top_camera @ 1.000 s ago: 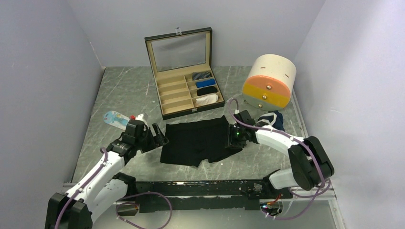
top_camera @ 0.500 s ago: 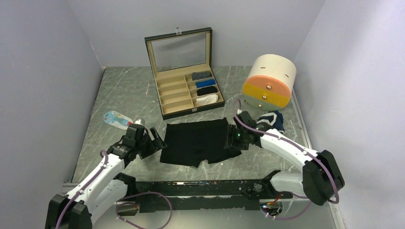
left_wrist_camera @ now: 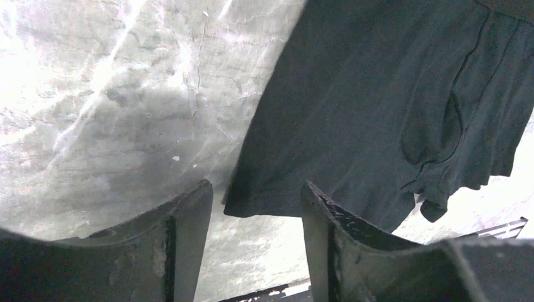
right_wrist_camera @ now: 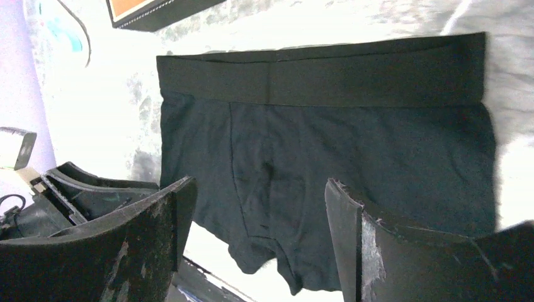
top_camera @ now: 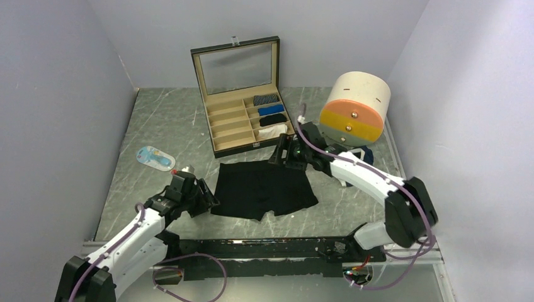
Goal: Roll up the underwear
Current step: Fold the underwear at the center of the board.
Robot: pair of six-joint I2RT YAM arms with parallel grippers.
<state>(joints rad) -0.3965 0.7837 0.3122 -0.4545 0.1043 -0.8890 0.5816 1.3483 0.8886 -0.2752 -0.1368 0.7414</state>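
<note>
The black underwear (top_camera: 263,189) lies spread flat on the table, waistband at the far side. It also shows in the left wrist view (left_wrist_camera: 378,107) and the right wrist view (right_wrist_camera: 327,145). My left gripper (top_camera: 204,200) is open and low at its near left corner, which lies just ahead of the fingertips (left_wrist_camera: 255,195). My right gripper (top_camera: 281,153) is open and empty, raised over the far right waistband corner (right_wrist_camera: 258,189). The navy underwear with white trim (top_camera: 368,154) lies mostly hidden behind my right arm.
An open wooden compartment box (top_camera: 227,129) stands at the back with rolled bundles: grey striped (top_camera: 265,99), blue (top_camera: 271,109), black (top_camera: 272,119), white (top_camera: 275,131). A round drawer unit (top_camera: 354,108) stands at the back right. A blue-white packet (top_camera: 155,156) lies at the left.
My right gripper has left the underwear's right edge and moved back and left to the waistband corner. My left gripper moved nearer, toward the near left corner. The right side now lies flatter.
</note>
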